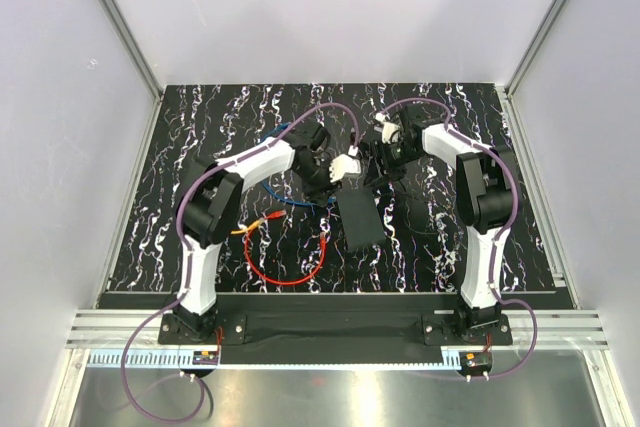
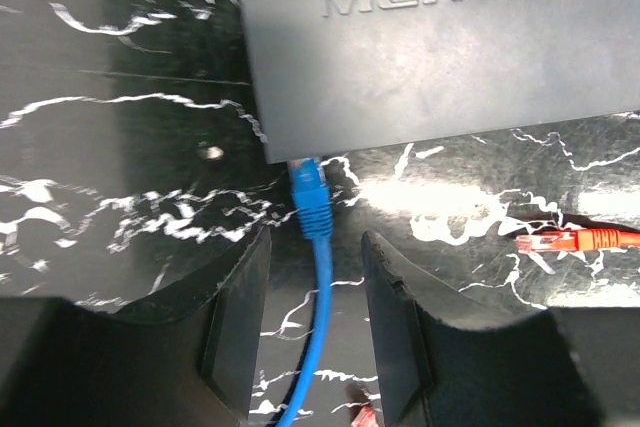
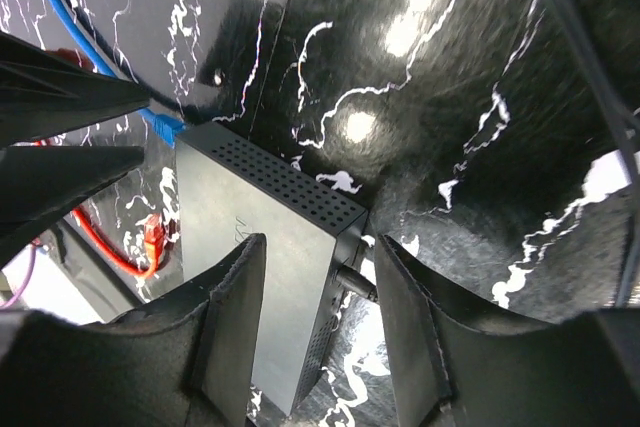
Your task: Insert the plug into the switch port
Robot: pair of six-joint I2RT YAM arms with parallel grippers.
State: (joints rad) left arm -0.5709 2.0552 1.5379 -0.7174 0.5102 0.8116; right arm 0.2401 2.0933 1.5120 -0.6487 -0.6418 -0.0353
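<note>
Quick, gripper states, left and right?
Left gripper: open, blue cable running loose between the jaws.
Right gripper: open, jaws straddling the switch corner, no grip seen.

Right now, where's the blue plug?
In the left wrist view the blue plug sits just ahead of the open left end effector, its tip against the facing edge of the switch, near that edge's left corner.

L arm (image 1: 250,162) bends from lower left up to frame centre; R arm (image 1: 445,142) mirrors it from lower right, wrist folded inward. L gripper (image 2: 315,247) and R gripper (image 3: 315,252) sit close together mid-frame, fingers spread on both.
</note>
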